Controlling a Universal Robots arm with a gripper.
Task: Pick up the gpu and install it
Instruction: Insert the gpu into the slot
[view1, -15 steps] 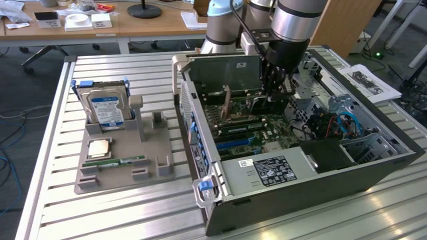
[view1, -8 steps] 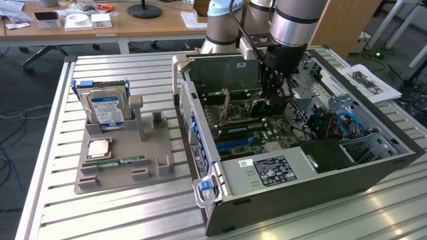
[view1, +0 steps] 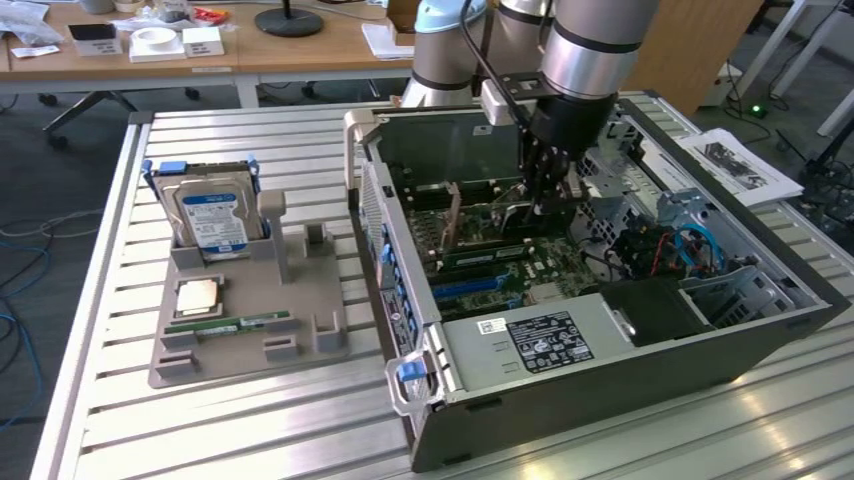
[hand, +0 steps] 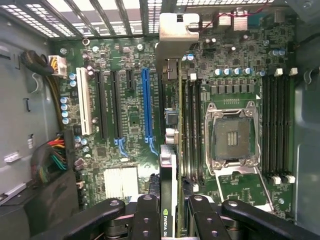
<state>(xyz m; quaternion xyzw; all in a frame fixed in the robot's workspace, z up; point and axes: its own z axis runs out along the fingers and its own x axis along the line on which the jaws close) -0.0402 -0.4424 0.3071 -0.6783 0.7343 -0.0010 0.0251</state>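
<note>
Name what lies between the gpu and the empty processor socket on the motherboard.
In the wrist view, long black slots lie side by side on the motherboard between the gpu and the processor socket.

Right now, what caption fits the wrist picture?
The gripper grips the gpu edge-on over the motherboard inside the computer case.

Robotics lab, slotted aluminium bench (view1: 267, 430), open PC case (view1: 601, 385), wooden desks (view1: 307, 55)
</note>
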